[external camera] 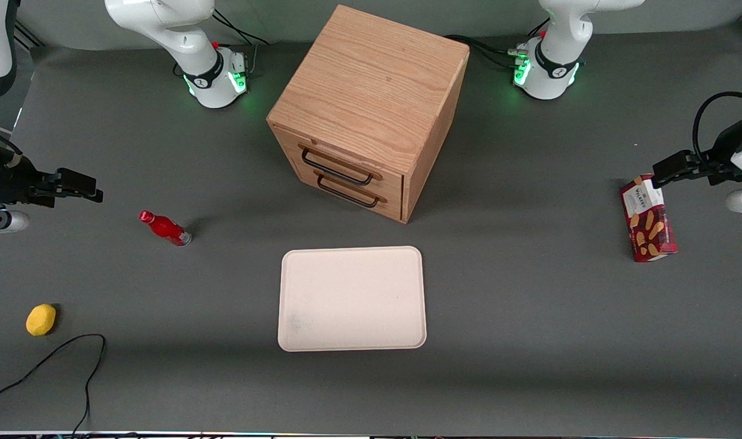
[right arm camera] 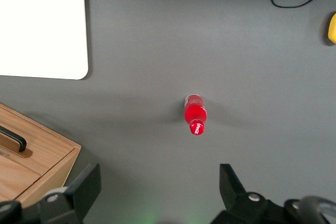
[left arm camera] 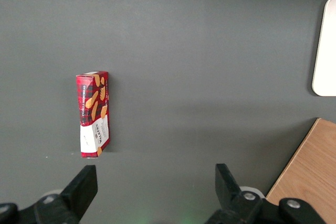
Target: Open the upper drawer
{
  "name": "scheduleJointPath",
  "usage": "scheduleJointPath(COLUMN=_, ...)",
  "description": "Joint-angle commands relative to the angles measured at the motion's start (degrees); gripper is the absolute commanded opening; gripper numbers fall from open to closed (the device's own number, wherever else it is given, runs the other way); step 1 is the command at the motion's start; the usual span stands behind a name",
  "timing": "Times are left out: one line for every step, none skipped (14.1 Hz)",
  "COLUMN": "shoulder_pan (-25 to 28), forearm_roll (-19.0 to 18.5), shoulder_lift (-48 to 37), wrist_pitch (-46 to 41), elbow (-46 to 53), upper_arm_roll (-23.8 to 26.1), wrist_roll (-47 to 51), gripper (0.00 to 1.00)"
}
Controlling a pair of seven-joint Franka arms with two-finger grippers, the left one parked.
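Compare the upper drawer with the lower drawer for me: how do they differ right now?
The upper drawer sits directly above the lower drawer, just under the cabinet top, and shows farther from the front camera; the lower drawer sits nearest the table. Both are shut flush, light oak, each with a thin black wire handle. The right arm's hand hangs open near the red bottle, toward the working arm's end, touching neither.

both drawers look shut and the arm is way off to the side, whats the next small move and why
Probably carry the open end effector from above the table near the red bottle toward the cabinet's front, lining up with the upper drawer and its black handle. The drawer sits flush, untouched, and nothing is gripped.
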Motion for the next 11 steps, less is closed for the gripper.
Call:
scheduleJointPath(shoulder_pan=-1.1, forearm_roll=-0.7, shoulder_lift=0.8, wrist_pitch=-1.4, elbow=2.0, upper_arm_roll=1.1, wrist_roll=-0.3, gripper=1.00)
scheduleJointPath(shoulder_pan=-1.1, forearm_roll=-0.6, shoulder_lift=0.9, wrist_pitch=-1.4, elbow=2.0, upper_arm_roll=1.1, wrist_roll=-0.3, gripper=1.00)
scheduleJointPath(shoulder_pan=-0.9, forearm_roll=-0.6, shoulder_lift=0.9, wrist_pitch=-1.4, elbow=2.0, upper_arm_roll=1.1, wrist_roll=-0.2, gripper=1.00)
scheduleJointPath(shoulder_pan=-0.9, forearm_roll=-0.6, shoulder_lift=0.9, wrist_pitch=-1.4, elbow=2.0, upper_arm_roll=1.1, wrist_roll=-0.2, gripper=1.00)
scheduleJointPath(shoulder_pan=-0.8, forearm_roll=-0.6, shoulder_lift=0.9, wrist_pitch=-1.4, elbow=2.0, upper_arm_roll=1.1, wrist_roll=-0.2, gripper=1.00)
scheduleJointPath(shoulder_pan=-0.8, forearm_roll=-0.6, shoulder_lift=0.9, wrist_pitch=-1.4, elbow=2.0, upper_arm_roll=1.1, wrist_roll=-0.3, gripper=1.00)
scheduleJointPath(shoulder_pan=-0.8, forearm_roll=-0.6, shoulder_lift=0.9, wrist_pitch=-1.4, elbow=2.0, upper_arm_roll=1.1, wrist_roll=-0.3, gripper=1.00)
scheduleJointPath(shoulder_pan=-0.8, forearm_roll=-0.6, shoulder_lift=0.9, wrist_pitch=-1.4, elbow=2.0, upper_arm_roll=1.1, wrist_roll=-0.3, gripper=1.00)
scheduleJointPath(shoulder_pan=-0.7, forearm_roll=-0.5, shoulder_lift=0.9, wrist_pitch=-1.6, elbow=2.0, upper_arm_roll=1.1, wrist_roll=-0.3, gripper=1.00)
scheduleJointPath(shoulder_pan=-0.6, forearm_roll=0.0, shoulder_lift=0.9, wrist_pitch=-2.5, elbow=2.3, upper_arm_roll=1.1, wrist_roll=-0.3, gripper=1.00)
scheduleJointPath(shoulder_pan=-0.5, forearm_roll=0.6, shoulder_lift=1.0, wrist_pitch=-3.4, elbow=3.2, upper_arm_roll=1.1, wrist_roll=-0.2, gripper=1.00)
